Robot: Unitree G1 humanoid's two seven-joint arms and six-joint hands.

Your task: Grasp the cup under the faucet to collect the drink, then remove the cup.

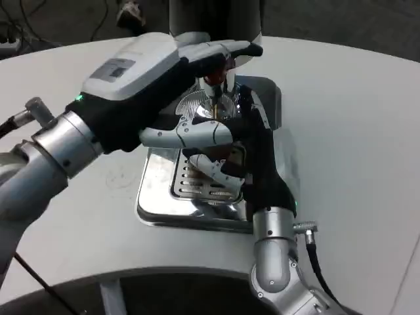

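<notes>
Your right hand appears to grip the clear cup over the drip tray; keep it upright while your left hand, fingers extended, works the faucet.

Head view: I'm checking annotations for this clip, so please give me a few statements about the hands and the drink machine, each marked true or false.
1. The left hand reaches over the top of the faucet. True.
2. The right hand lies flat on the bare table, far from the machine. False: it is raised over the drip tray, beneath the faucet.
3. The drip tray is shiny metal with a slotted grate. True.
4. The table is dark wood. False: it is white.
5. The cup stands plainly in the open beside the tray. False: the hands cover the spot under the faucet, so the cup cannot be made out.
</notes>
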